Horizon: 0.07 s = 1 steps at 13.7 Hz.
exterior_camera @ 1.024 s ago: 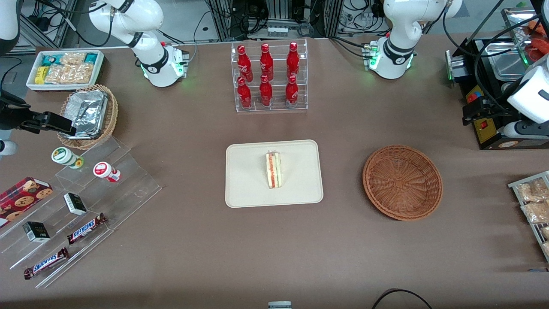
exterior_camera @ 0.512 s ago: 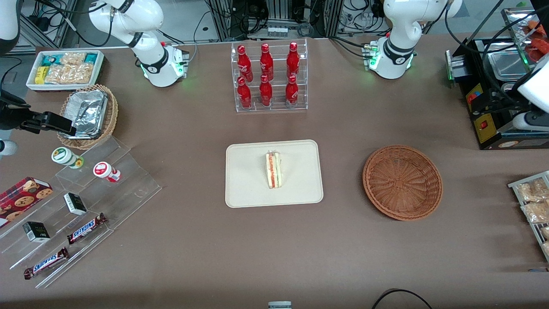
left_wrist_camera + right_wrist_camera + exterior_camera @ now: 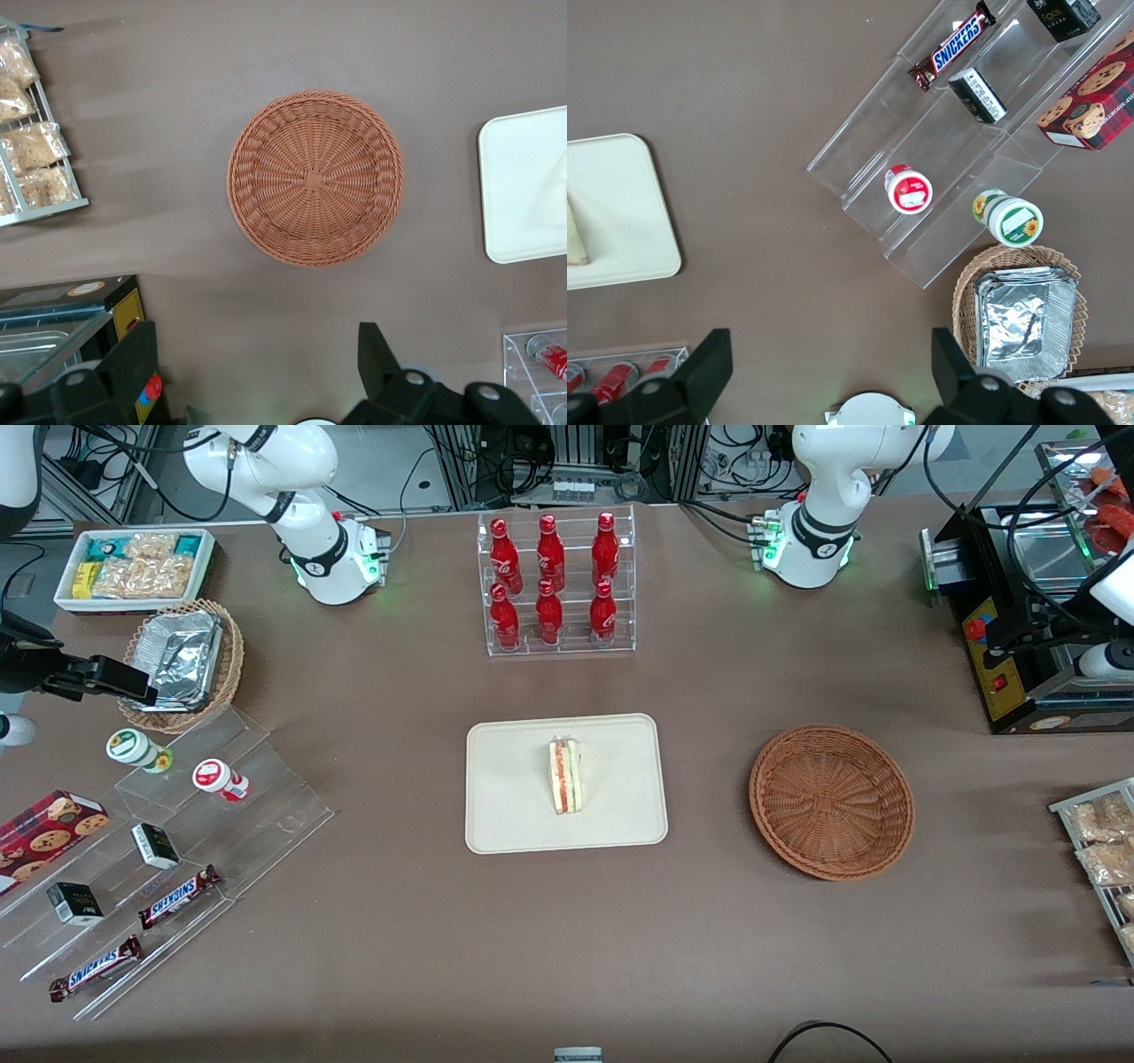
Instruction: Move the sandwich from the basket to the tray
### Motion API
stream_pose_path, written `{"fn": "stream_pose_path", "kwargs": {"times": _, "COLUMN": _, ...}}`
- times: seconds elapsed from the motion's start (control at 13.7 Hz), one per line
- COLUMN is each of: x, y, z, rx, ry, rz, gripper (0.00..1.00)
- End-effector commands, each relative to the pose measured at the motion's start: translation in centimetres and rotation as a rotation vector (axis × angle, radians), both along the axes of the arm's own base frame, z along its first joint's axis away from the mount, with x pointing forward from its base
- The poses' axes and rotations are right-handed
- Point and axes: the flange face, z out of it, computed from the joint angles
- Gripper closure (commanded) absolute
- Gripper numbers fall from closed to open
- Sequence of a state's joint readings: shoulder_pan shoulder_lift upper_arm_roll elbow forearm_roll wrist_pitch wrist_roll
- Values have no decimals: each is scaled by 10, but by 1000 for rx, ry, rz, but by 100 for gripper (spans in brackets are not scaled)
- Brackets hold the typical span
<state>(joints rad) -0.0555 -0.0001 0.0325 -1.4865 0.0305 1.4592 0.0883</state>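
One sandwich (image 3: 565, 776) on tray (image 3: 505, 797); basket (image 3: 831, 802) empty; claw (image 3: 257, 367) open above.

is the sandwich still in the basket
No, the basket holds nothing and the sandwich lies on the tray, while the open left end effector hovers high above the table near the basket.
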Motion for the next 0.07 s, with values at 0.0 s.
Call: {"fn": "stream_pose_path", "kwargs": {"times": 0.0, "x": 0, "y": -2, "z": 6, "rx": -8, "ry": -8, "rz": 46, "gripper": 1}}
